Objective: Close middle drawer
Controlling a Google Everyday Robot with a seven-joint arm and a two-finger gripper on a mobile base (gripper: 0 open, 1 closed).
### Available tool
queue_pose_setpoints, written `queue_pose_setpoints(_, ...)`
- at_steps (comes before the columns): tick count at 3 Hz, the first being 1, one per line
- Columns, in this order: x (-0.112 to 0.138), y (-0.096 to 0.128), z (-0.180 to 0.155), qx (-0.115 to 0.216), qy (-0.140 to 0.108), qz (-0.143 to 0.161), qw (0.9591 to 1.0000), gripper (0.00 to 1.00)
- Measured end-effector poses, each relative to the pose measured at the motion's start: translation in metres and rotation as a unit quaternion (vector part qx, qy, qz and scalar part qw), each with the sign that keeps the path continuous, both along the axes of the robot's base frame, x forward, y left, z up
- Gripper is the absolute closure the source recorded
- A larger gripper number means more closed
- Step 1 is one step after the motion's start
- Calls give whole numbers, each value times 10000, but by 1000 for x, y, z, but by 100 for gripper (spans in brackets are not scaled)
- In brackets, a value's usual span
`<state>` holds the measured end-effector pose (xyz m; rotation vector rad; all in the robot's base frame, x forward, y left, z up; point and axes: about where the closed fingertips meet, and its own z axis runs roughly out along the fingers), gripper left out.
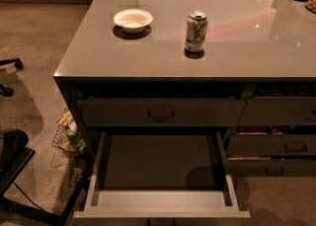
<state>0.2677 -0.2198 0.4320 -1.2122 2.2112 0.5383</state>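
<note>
The wide, shallow, dark grey-brown middle drawer [159,170] stands pulled far out, empty, below the closed top drawer [160,113]. It looks rigid and probably light on its slides, so a flat push against its front edge should serve. The gripper is out of view, its state unknown.

Office break area or kitchenette, dim warm light. Long grey counter [237,52] with glossy top over banks of dark drawers with bar pulls; middle drawer [163,199] stands pulled out. On the counter: 1 white bowl [133,20], 1 drink can [196,32], well apart. Speckled hard floor [39,37]. Caster wheels [11,63] of a rolling chair at left edge. Wire basket [66,138] holding snack packets just beside the cabinet's left side. Gripper out of view.
</note>
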Motion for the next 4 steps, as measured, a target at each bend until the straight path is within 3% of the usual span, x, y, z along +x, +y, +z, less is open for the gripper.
queue_pose_setpoints(1,13,14,-39,392,-280,62,9988,100)
queue_pose_setpoints(2,44,42,-57,647,-533,292,9960,100)
queue_pose_setpoints(3,79,69,-63,779,-760,591,9923,100)
queue_pose_setpoints(4,81,70,-63,781,-771,607,9921,100)
